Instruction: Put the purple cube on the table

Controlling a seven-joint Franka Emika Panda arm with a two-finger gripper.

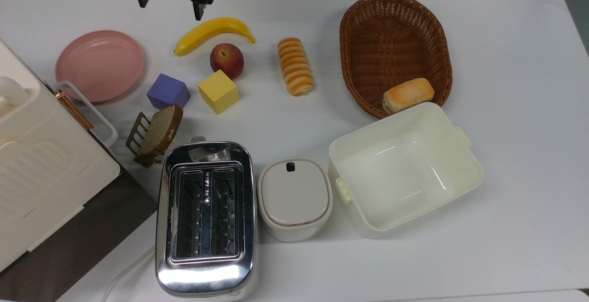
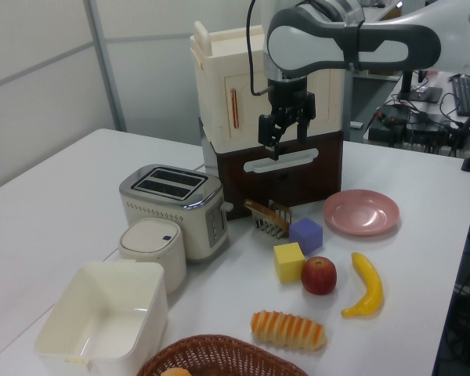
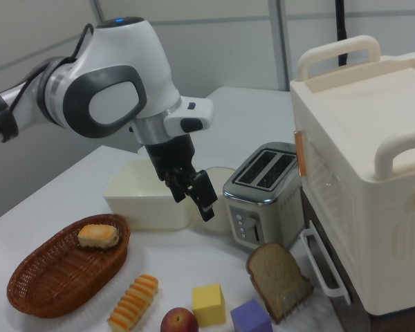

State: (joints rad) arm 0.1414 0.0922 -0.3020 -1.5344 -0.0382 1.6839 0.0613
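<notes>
The purple cube [image 1: 168, 91] [image 2: 305, 234] [image 3: 252, 318] rests on the white table [image 1: 506, 39], between the pink plate [image 1: 100, 65] and the yellow cube [image 1: 218, 91], just behind a slice of bread in a small rack [image 1: 155, 134]. My gripper [image 1: 171, 3] [image 2: 284, 129] [image 3: 191, 200] hangs open and empty high above the table. In the top view it is near the top edge, above the banana [image 1: 212, 32] and well apart from the purple cube.
An apple [image 1: 227, 58], a striped bread roll [image 1: 295, 66] and a wicker basket [image 1: 363, 30] holding a bun lie to the top view's right. A toaster [image 1: 205, 217], a lidded pot [image 1: 294, 198], an open cream box [image 1: 460, 187] and a large cream cabinet [image 1: 41, 173] stand along its lower half.
</notes>
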